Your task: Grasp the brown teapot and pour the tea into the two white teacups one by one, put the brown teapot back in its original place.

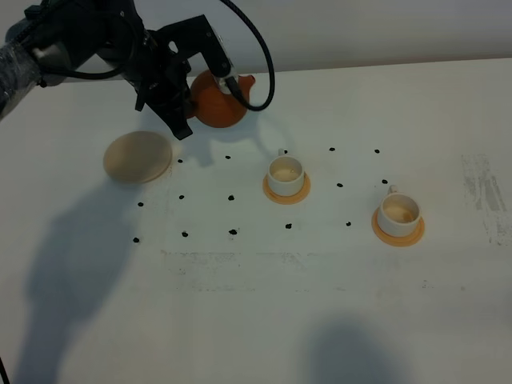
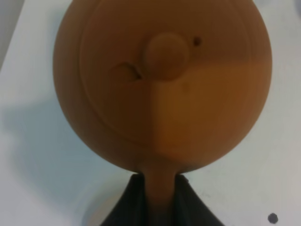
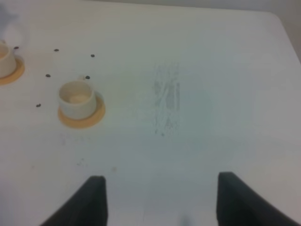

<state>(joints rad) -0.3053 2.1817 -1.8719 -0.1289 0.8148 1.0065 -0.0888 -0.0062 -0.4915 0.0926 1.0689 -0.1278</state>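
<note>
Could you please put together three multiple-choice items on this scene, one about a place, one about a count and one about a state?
1. Where is the brown teapot relative to the cream coaster?
A. standing on it
B. off it, held in the left gripper
C. lying under it

2. How many white teacups stand on orange coasters?
A. one
B. two
C. four

3. How does the right gripper stand?
A. fingers apart, holding nothing
B. shut on a teacup
C. shut on the teapot

Answers:
1 B, the gripper clamps the teapot and the coaster lies bare.
2 B, each cup sits on its own coaster.
3 A, only the table shows between the fingers.
</note>
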